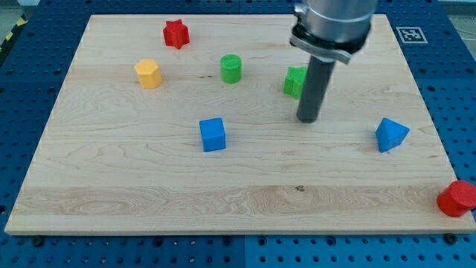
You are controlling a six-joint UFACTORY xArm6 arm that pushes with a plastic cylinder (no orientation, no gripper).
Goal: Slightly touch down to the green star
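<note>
Pale wooden surface (149,186), left to right: yellow block (148,74), red star (176,33), blue cube (213,135), green cylinder (231,68); green star (294,81) near top edge, just beside my tip (307,119); blue block (390,135); red block (457,199) at bottom-right corner. Gripper in view; no readable writing.

No readable text; perhaps a coded marker (408,34) on the board's corner.

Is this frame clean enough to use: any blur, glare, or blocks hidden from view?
Camera view: evenly lit, with soft shadows and no strong glare on the wooden board. Blocks look sharp. The rod hides part of the green star; my tip sits just below-right of it. The red block lies on the board's corner.
</note>
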